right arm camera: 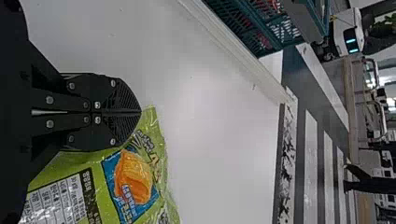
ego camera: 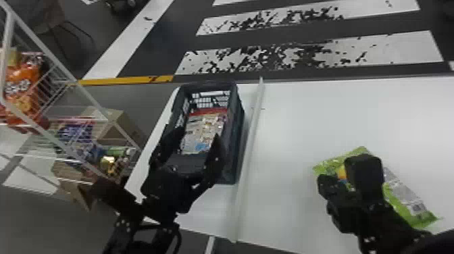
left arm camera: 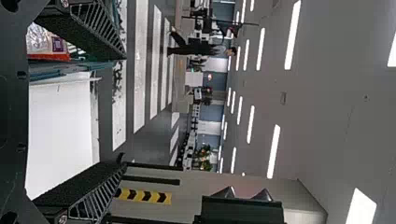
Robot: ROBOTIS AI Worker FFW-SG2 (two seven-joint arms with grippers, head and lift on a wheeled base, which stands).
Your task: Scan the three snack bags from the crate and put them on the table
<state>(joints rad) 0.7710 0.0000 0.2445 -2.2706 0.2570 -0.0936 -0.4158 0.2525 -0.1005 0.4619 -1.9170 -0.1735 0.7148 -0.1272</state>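
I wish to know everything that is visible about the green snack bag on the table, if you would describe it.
The green snack bag looks like shiny plastic film, crinkled near its edges. It bears a blue panel with an orange snack pictured and a pale panel of small print. It lies on its broad side, slantwise, on the white table, right of the crate. The right end effector is over part of it; contact is unclear.

The head camera looks down towards twelve o'clock; nearer, the wrist cameras face outward; all share worktop (ego camera: 294,128) and crate (ego camera: 237,131).
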